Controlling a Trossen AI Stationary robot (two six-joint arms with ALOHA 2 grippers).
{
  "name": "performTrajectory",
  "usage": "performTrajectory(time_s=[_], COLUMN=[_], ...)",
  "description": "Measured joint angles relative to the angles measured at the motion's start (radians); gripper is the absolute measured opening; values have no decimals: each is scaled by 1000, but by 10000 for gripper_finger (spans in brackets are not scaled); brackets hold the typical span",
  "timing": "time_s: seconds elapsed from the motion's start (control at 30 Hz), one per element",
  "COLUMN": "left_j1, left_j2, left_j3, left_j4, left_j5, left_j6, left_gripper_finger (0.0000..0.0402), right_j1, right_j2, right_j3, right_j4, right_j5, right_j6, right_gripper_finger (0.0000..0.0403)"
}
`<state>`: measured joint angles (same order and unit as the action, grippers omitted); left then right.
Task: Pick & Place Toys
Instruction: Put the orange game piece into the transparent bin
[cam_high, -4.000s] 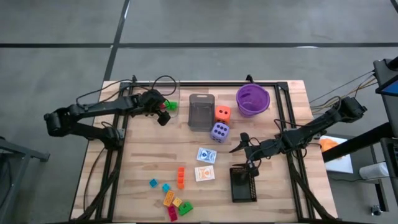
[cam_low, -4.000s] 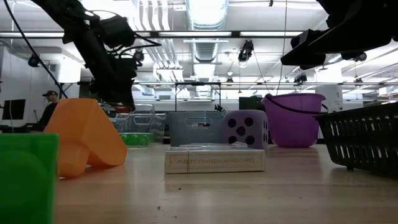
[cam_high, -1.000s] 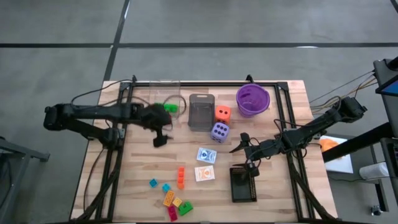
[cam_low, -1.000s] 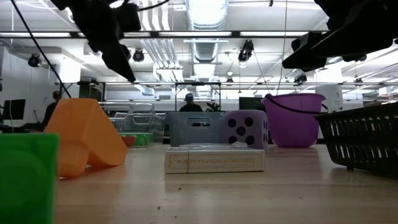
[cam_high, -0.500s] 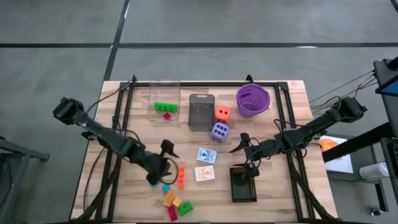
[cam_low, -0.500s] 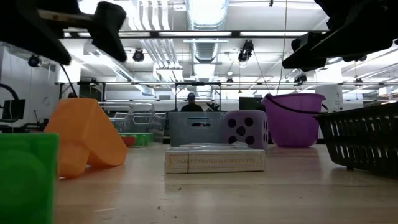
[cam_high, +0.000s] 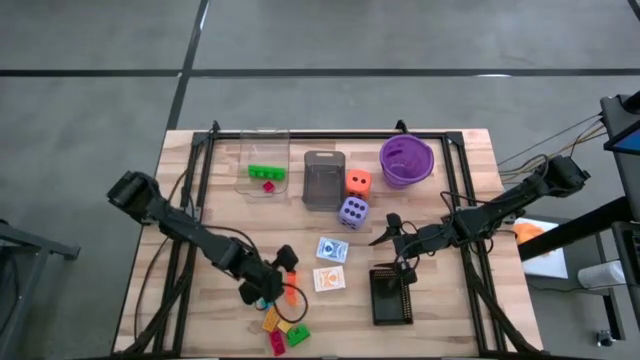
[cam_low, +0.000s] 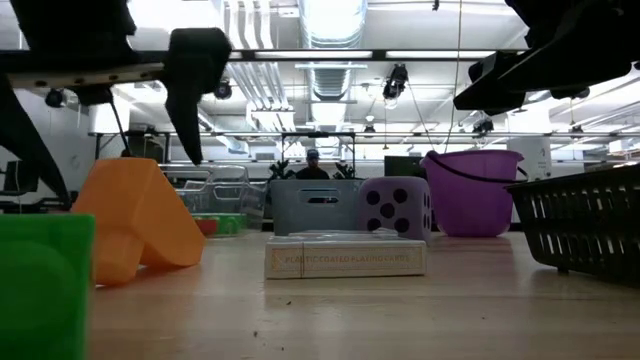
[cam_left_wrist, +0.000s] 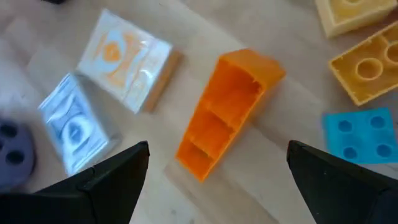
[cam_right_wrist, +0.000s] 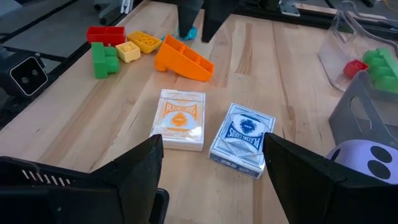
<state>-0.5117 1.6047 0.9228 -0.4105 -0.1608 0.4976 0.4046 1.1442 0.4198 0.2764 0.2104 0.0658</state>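
Observation:
My left gripper (cam_high: 270, 278) is open and empty, low over the near-left cluster of bricks. In the left wrist view (cam_left_wrist: 217, 152) its fingers stand on either side of the orange slope brick (cam_left_wrist: 225, 112), apart from it. The brick lies on its side on the table (cam_high: 291, 290). A blue brick (cam_left_wrist: 364, 135) and yellow bricks (cam_left_wrist: 367, 68) lie beside it. Two card packs (cam_high: 332, 249) (cam_high: 328, 279) lie flat mid-table. The orange die (cam_high: 358, 182) and the purple die (cam_high: 352, 211) sit farther back. My right gripper (cam_high: 385, 232) is open and empty, raised beside the black bin.
A clear bin (cam_high: 263, 165) at the far left holds a green and a red brick. A grey bin (cam_high: 322, 180) and the purple bowl (cam_high: 406, 160) stand at the back. A black bin (cam_high: 390, 295) stands near right. Green (cam_high: 298, 335) and red (cam_high: 277, 343) bricks lie near the edge.
My left gripper has gone from beside the clear bin toward the table's near edge and down, ending over the orange slope brick among the loose bricks. A red brick has gone into the clear bin; the other bricks have stayed where they were.

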Motion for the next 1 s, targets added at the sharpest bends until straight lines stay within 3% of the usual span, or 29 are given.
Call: performTrajectory(time_s=[0.5,0.77,0.87,1.0], left_j1=[18,24,25,26], left_j2=[133,160,162,161], left_j3=[48,48,46,46], left_j4=[11,66,70,74], left_j5=[32,23,22,20], left_j6=[419,523,525,528], left_gripper_finger=[381,377,357,298], right_j1=[0,0,0,0], right_j2=[0,0,0,0], right_j3=[0,0,0,0], right_j4=[0,-9,-10,-15], right_j5=[0,0,0,0], right_j6=[2,10,10,14], right_gripper_finger=[275,275,275,275])
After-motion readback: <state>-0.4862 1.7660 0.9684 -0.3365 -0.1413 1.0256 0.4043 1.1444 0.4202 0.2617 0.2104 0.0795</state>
